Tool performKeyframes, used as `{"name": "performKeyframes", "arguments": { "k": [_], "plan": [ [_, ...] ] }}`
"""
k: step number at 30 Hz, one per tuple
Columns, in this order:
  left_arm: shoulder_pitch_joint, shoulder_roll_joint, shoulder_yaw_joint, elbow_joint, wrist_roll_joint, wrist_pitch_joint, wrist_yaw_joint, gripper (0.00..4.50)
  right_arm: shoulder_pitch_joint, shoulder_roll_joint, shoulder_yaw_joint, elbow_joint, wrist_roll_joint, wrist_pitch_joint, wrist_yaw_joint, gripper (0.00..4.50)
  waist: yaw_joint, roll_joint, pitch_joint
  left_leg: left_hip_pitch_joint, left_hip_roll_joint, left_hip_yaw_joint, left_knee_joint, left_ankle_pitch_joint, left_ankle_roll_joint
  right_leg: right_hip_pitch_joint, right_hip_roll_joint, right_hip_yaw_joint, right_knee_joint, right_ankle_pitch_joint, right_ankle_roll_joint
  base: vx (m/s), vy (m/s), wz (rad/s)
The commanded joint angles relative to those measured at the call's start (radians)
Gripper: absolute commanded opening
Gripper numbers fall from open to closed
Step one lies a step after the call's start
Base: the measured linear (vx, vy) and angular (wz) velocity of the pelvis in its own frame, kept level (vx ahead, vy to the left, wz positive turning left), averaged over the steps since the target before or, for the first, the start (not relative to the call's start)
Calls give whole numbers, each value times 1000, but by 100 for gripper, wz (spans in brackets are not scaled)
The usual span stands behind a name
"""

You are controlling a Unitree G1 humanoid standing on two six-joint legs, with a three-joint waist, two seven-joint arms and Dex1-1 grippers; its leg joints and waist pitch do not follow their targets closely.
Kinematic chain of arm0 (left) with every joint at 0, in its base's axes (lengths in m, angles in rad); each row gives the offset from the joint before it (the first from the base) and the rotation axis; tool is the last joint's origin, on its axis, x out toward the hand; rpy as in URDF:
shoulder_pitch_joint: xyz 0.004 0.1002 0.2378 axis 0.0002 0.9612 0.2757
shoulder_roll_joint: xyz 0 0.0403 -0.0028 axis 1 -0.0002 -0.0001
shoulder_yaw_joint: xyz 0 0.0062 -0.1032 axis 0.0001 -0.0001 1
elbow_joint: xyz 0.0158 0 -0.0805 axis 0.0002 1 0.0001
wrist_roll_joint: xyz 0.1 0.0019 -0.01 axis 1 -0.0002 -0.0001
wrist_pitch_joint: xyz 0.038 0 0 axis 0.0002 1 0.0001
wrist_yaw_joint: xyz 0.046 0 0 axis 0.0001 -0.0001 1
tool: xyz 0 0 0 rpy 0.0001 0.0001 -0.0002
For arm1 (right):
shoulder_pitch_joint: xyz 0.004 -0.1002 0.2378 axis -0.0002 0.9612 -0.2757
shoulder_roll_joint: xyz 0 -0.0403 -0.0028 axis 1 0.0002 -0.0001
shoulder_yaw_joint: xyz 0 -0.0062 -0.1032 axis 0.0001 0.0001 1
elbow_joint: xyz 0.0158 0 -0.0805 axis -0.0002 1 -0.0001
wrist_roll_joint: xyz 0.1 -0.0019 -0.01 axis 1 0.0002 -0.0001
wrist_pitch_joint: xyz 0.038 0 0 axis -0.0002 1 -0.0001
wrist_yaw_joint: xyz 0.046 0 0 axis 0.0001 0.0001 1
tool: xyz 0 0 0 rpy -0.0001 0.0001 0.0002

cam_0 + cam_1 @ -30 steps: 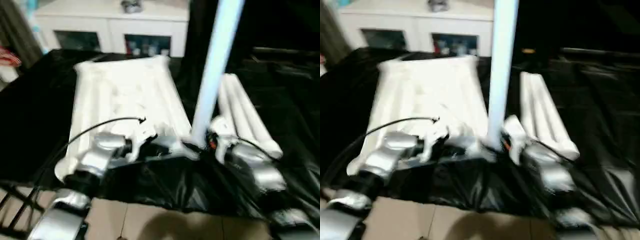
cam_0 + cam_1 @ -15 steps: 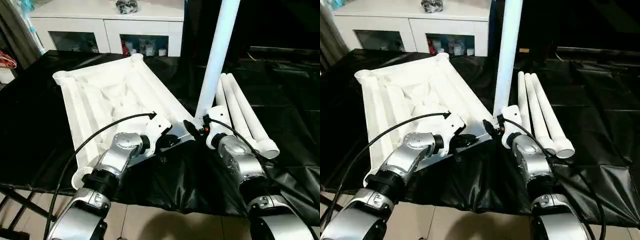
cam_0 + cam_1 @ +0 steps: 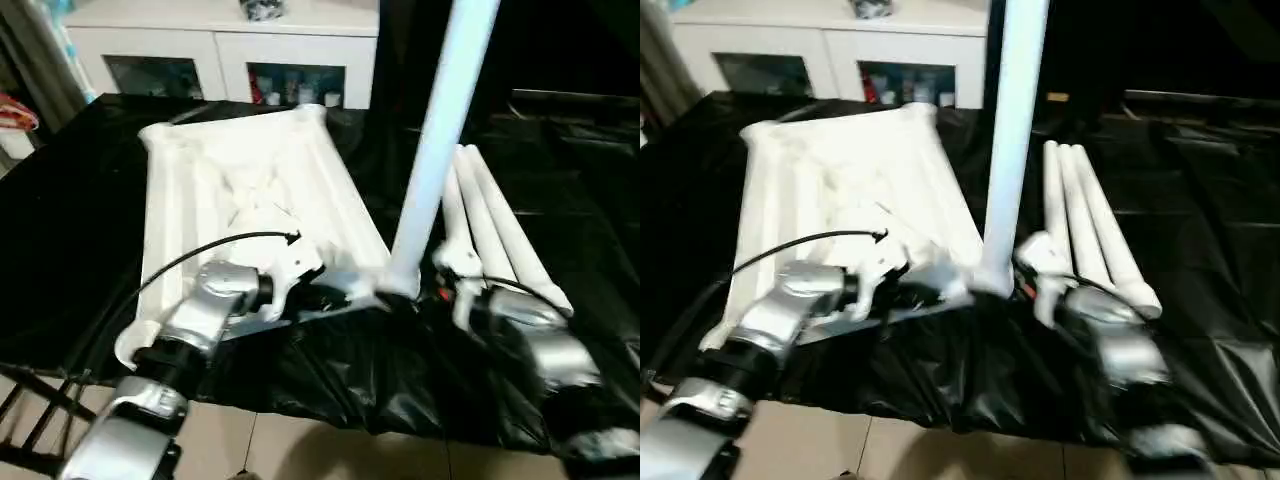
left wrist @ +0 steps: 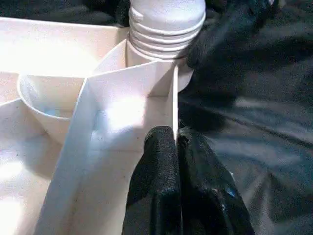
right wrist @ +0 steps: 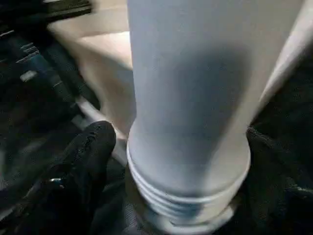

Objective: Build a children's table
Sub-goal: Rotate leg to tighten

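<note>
At the near right corner of the table top [image 3: 250, 190], the right gripper [image 5: 171, 161] stands with its fingers apart on either side of the upright leg [image 3: 440, 130], one black finger [image 5: 80, 161] beside the threaded collar and not seen pressing it. From this gripper the leg's base lies to the left, at about nine o'clock; in the left eye view the leg's long axis runs near vertical, leaning slightly toward one o'clock, with threads exposed above the corner socket [image 4: 161, 63], so the leg appears not fully seated.

The left gripper [image 4: 176, 142] is pinched together on a thin upright rib [image 4: 174, 98] of the top's underside, just at nine o'clock of that same socket, judged to be steadying the top.

Three spare legs [image 3: 490, 230] lie parallel on the black sheet [image 3: 350, 370], at about two o'clock from the right gripper, long axes running away from the robot. The right arm is the nearer to them and to the standing leg.
</note>
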Motion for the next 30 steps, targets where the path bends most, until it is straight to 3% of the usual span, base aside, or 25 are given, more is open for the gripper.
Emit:
{"name": "performKeyframes", "arguments": {
  "k": [1, 6, 9, 14, 17, 20, 21, 24, 26, 29, 30],
  "plan": [
    [-25, -25, -28, -9, -12, -26, -11, 0, 26, 28, 121, -46, 10, 25, 118, 354, 4, -5, -58, 5, 19, 3, -66, -167, 108, 54, -34, 20, -51, -29, -291, 0, 0, 0],
    [-33, -4, -28, 6, -10, -36, -44, 0, 40, 2, 139, -82, 11, 55, 169, 319, 9, -5, -55, 10, 22, 2, -72, -213, 70, 49, -38, 23, -60, -131, -270, 0, 0, 0],
    [-34, 5, -28, 12, -11, -43, -58, 0, 49, -4, 142, -109, 19, 79, 186, 285, 13, -5, -57, 8, 20, 1, -71, -191, 71, 52, -36, 23, -56, -102, -267, 0, 0, 0],
    [-28, 1, -21, 13, -12, -47, -44, 0, 57, 9, 139, -122, 23, 105, 174, 280, 16, -6, -59, 7, 20, 2, -67, -165, 77, 52, -37, 22, -51, -59, -276, 0, 0, 0],
    [-30, -34, 1, 20, -4, -34, 50, 0, 39, 60, 120, -63, -15, 95, 56, 275, 16, -5, -56, 9, 19, 3, -69, -182, 70, 49, -37, 23, -55, -89, -273, 0, 0, 0],
    [-38, -65, 14, 32, 9, -20, 135, 0, 18, 108, 108, -1, -67, 83, -77, 274, 7, -7, -47, 12, 18, 0, -80, -265, 32, 44, -41, 25, -72, -253, -235, -18, -3, -1],
    [-50, -102, 30, 45, 22, -3, 231, 0, -20, 169, 79, 85, -111, 88, -258, 274, -8, -7, -41, 12, 14, -5, -86, -305, -2, 41, -43, 24, -79, -360, -204, 0, 0, 0],
    [-77, -155, 62, 72, 25, 26, 362, 0, -70, 245, 20, 177, -106, 104, -440, 274, -29, -7, -41, 18, 8, -13, -88, -362, -24, 36, -41, 19, -95, -485, -148, 0, 0, 0],
    [-96, -187, 75, 85, 31, 38, 433, 0, -102, 289, -13, 220, -95, 109, -536, 274, -31, -6, -42, 23, 8, -10, -85, -372, -14, 26, -38, 23, -100, -473, -147, 0, 0, 0],
    [-108, -223, 80, 80, 30, 49, 478, 0, -128, 319, -22, 248, -106, 81, -599, 274, -30, -6, -44, 14, 7, -12, -87, -354, -4, 33, -38, 21, -100, -453, -144, 0, 0, 0],
    [-108, -236, 78, 74, 28, 49, 479, 0, -133, 325, -25, 254, -106, 71, -595, 308, -28, -6, -45, 15, 8, -10, -86, -344, 1, 32, -36, 21, -99, -421, -149, 0, 0, 0]
  ]
}}
